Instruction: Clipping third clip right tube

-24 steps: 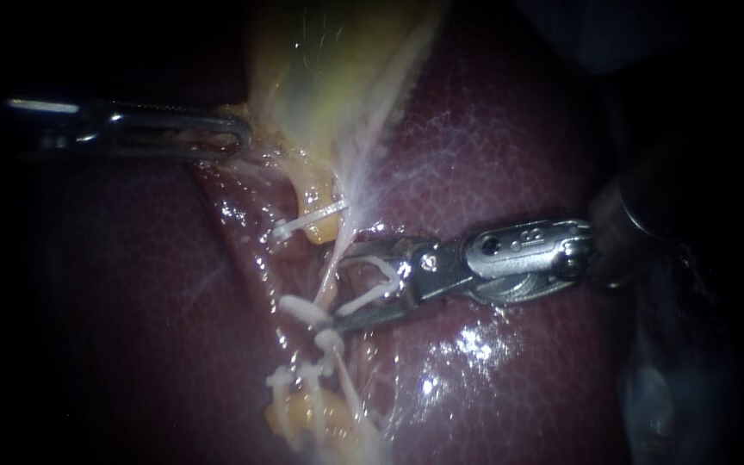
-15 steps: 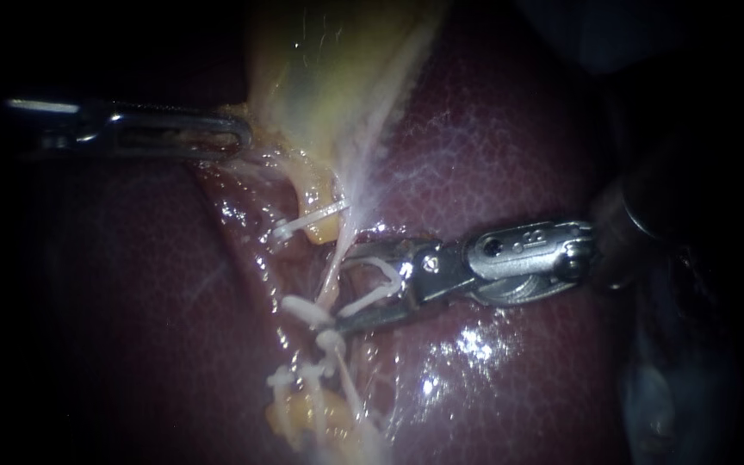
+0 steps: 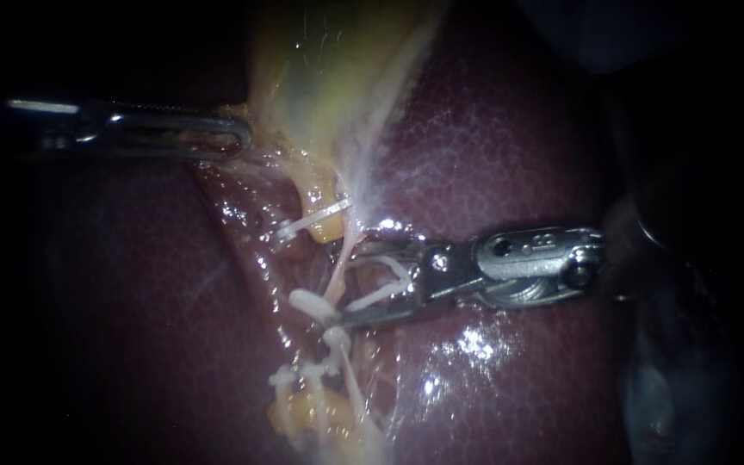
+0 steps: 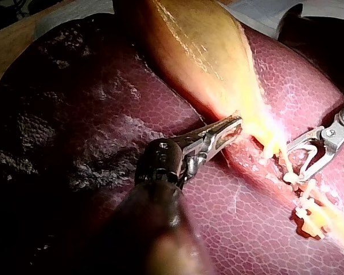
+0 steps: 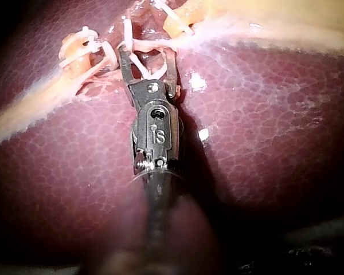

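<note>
- The left instrument point(image 3: 241, 138) comes in from 9 o'clock in the endoscope view. Its jaws are pressed onto the lower edge of the yellow gallbladder point(image 3: 337, 69), pinching that tissue.
- The right instrument point(image 3: 346, 287) comes in from 3 o'clock and lies low over the dark red liver point(image 3: 510, 146). Its jaws stand wide apart and carry an open white clip point(image 3: 376, 295), which touches both of them.
- The right tube point(image 3: 340, 263), a thin pale strand, runs from the gallbladder's neck toward 6 o'clock. It passes between the spread jaws, inside the mouth of the white clip, which has not closed on it.
- A closed clip point(image 3: 307, 303) sits just at 8 o'clock of the jaw tips, touching the strand.
- Another clip point(image 3: 312, 222) crosses a yellowish stump at 11 o'clock of the jaws.
- A lower cluster of clips point(image 3: 303, 375) lies toward 6 o'clock, beside yellow fat.
</note>
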Robot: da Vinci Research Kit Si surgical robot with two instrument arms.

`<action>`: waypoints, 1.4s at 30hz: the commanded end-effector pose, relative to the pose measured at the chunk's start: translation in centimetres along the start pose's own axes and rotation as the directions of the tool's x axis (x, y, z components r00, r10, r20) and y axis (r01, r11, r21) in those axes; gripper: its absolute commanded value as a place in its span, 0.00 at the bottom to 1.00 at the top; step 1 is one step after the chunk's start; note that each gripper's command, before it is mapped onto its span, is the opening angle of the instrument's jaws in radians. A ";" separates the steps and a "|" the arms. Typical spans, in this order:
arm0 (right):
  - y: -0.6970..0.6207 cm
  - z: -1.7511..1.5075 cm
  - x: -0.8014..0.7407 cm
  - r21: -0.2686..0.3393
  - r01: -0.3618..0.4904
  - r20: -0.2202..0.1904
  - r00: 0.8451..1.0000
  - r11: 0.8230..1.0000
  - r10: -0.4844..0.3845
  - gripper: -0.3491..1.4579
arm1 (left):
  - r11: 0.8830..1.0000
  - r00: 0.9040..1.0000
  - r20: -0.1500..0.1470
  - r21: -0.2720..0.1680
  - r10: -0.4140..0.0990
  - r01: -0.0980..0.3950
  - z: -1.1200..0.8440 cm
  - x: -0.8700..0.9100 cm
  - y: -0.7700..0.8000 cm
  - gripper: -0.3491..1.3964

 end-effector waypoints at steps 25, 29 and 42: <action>0.30 -0.17 -0.07 0.230 -0.439 -0.099 0.877 0.868 0.470 0.45 | 1.000 1.000 0.000 0.000 0.000 0.000 -0.01 0.00 0.00 0.00; 0.30 -0.08 -0.04 0.277 -0.460 -0.104 0.858 0.843 0.502 0.45 | 1.000 1.000 0.000 0.000 0.000 0.000 0.00 0.00 0.00 0.00; 0.19 0.01 0.13 0.414 -0.472 -0.162 0.803 0.778 0.573 0.46 | 1.000 1.000 0.000 0.000 0.000 0.000 0.00 0.00 0.00 0.00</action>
